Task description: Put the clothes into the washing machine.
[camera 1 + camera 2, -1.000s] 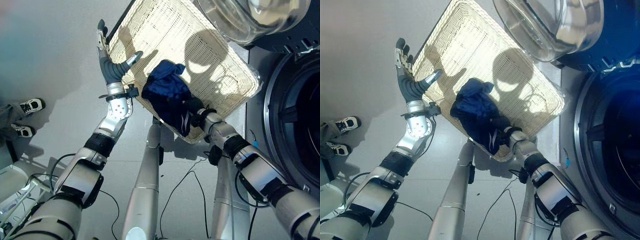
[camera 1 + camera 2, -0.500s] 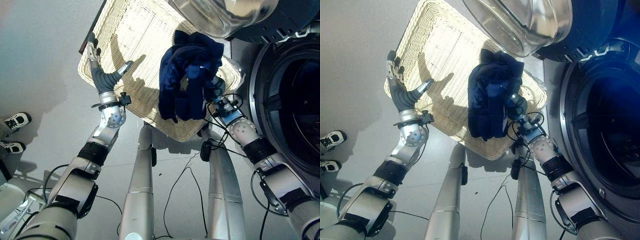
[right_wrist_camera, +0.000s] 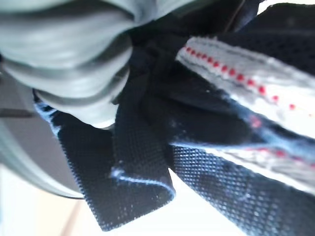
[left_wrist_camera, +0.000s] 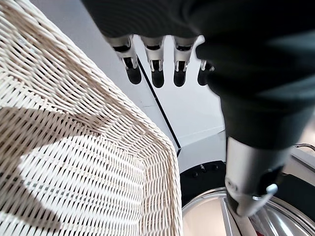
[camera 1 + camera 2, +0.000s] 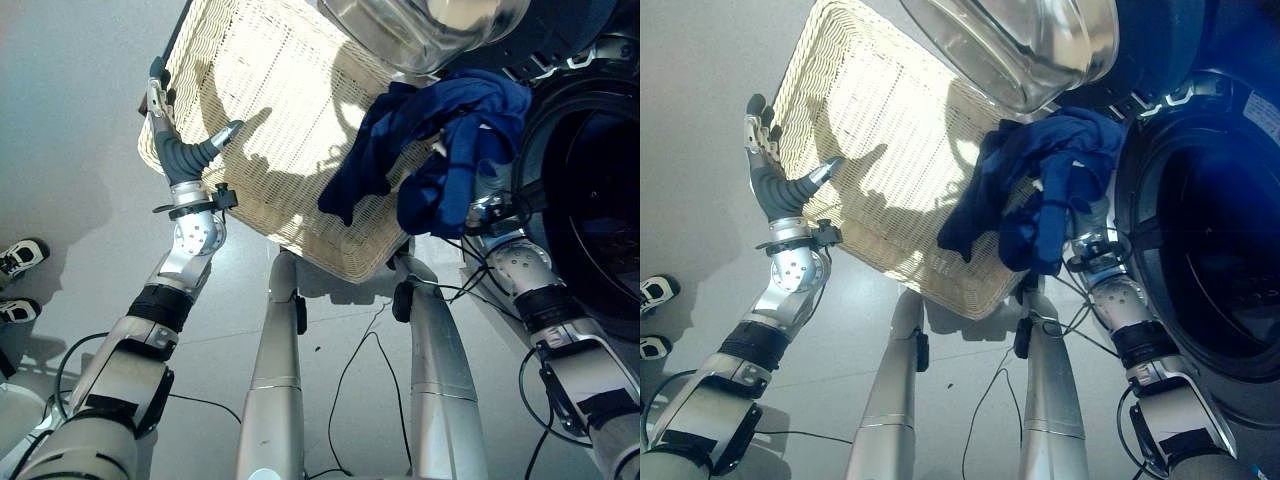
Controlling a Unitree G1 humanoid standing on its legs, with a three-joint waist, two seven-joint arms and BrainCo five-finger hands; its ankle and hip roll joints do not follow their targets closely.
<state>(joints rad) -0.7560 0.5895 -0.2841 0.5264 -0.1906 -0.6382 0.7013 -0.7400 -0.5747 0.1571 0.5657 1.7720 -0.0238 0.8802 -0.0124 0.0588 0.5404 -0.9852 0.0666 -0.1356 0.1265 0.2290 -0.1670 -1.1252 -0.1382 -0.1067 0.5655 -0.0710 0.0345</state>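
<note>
A dark blue garment [image 5: 440, 140] hangs bunched in the air between the cream wicker basket [image 5: 270, 120] and the washing machine's dark drum opening [image 5: 600, 190]. My right hand [image 3: 64, 54] is shut on the garment from below and behind, its fingers curled into the cloth [image 3: 147, 132]. One end of the cloth trails over the basket's right rim. My left hand [image 5: 175, 140] is raised at the basket's left edge, open, with straight fingers [image 4: 152, 66] and the thumb [image 4: 251, 182] spread. The inside of the basket [image 4: 74, 147] shows bare weave.
The machine's round glass door [image 5: 420, 30] stands swung open above the basket's far right corner, close over the garment. A person's shoes [image 5: 15, 260] stand on the grey floor at the far left.
My right hand has lifted the blue garment out of the basket and carried it right, up to the drum opening. The left hand has stayed raised and open. The view has shifted.
</note>
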